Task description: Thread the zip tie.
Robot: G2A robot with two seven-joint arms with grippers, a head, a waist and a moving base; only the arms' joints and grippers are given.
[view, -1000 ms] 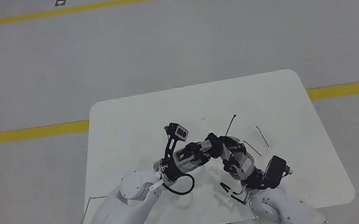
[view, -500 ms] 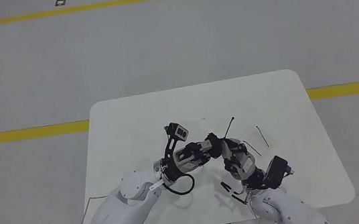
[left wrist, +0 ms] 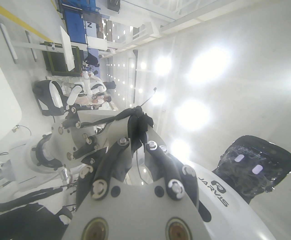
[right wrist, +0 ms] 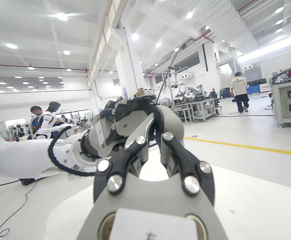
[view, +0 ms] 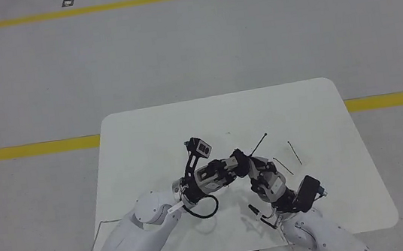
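Both claws, left gripper [left wrist: 136,118] and right gripper [right wrist: 154,123], are pinched shut nose to nose on the zip tie [view: 260,142], and the free end poking out past their tips just swung a hair sideways, so I'd guess we're lining up, not threaded yet.

The table [view: 149,132] is showing plain white. Over the table, the zip tie [view: 260,142] is standing out black, as are two loose ties [view: 293,152] lying on the table. Around the table, yellow stripes [view: 30,149] are crossing the pale grey floor [view: 191,43].
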